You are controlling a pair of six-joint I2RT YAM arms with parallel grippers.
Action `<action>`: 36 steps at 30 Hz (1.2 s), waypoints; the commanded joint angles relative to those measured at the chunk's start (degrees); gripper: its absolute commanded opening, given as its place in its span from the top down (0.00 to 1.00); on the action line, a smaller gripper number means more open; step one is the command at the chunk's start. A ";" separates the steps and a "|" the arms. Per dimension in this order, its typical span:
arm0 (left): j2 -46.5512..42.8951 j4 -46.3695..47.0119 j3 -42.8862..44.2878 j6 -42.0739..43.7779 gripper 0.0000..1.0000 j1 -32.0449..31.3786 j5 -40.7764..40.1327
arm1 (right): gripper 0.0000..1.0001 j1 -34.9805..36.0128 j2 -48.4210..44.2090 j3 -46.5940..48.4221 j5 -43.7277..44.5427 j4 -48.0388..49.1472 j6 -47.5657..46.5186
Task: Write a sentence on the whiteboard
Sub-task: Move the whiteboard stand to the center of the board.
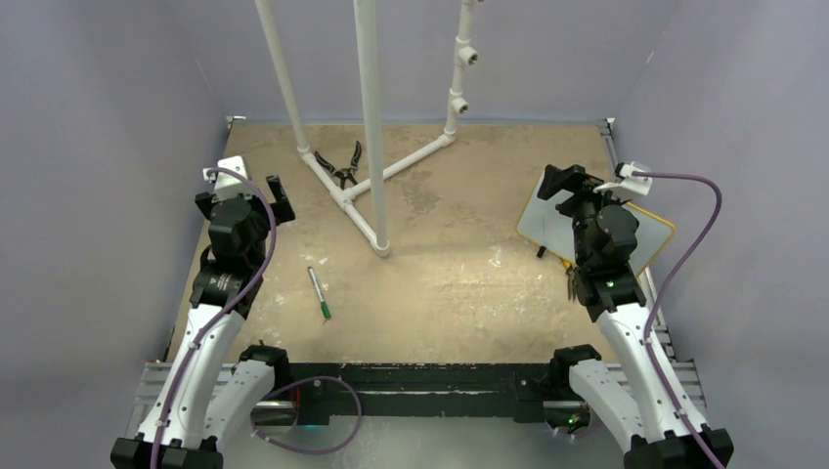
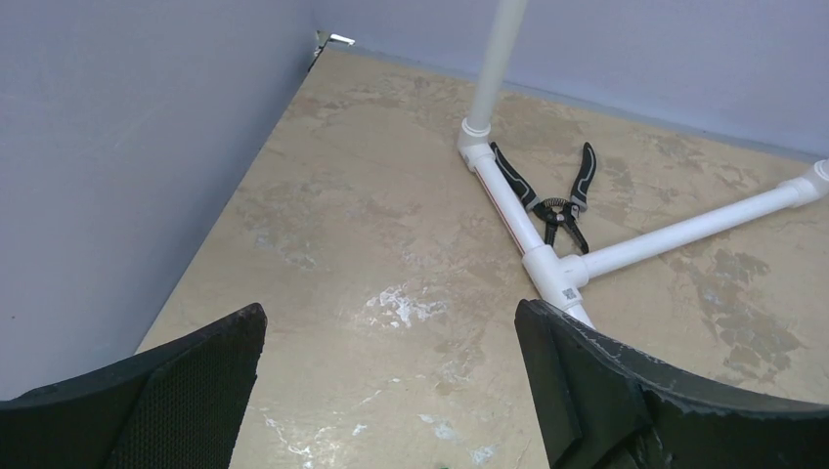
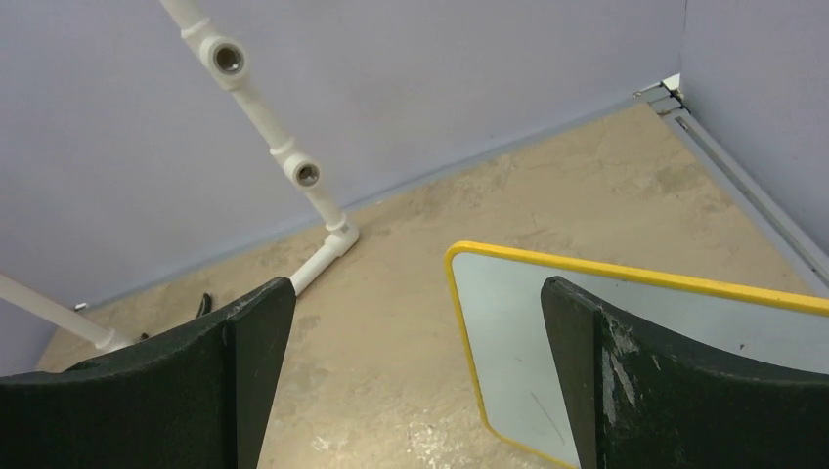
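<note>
The whiteboard [image 1: 541,217] lies at the right side of the surface [image 1: 450,283], turned askew, with its yellow rim close to the right edge. My right gripper [image 3: 415,291] hangs high above it, jaws spread wide and holding nothing. My left gripper [image 2: 389,311], also spread and holding nothing, hovers over the far left. A green-tipped marker [image 1: 319,292] lies between my arms, nearer the left one. Black-handled pliers [image 1: 344,166] rest against the white pipe frame [image 1: 370,117] at the back.

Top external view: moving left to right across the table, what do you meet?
left claw → green marker → front upright of the white pipe frame → whiteboard
</note>
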 commanded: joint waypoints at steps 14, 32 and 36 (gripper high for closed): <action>1.01 -0.34 2.53 -2.10 0.01 0.34 -0.88 | 0.03 -0.03 1.58 -4.92 -8.02 -2.85 3.18; 2.23 -0.17 1.39 0.06 0.01 0.41 7.10 | 0.30 -0.27 20.00 -8.34 -2.54 -8.57 12.21; 2.22 -0.17 1.44 -0.03 0.01 0.43 7.44 | 0.32 -0.42 22.35 -7.86 -2.21 -9.98 13.25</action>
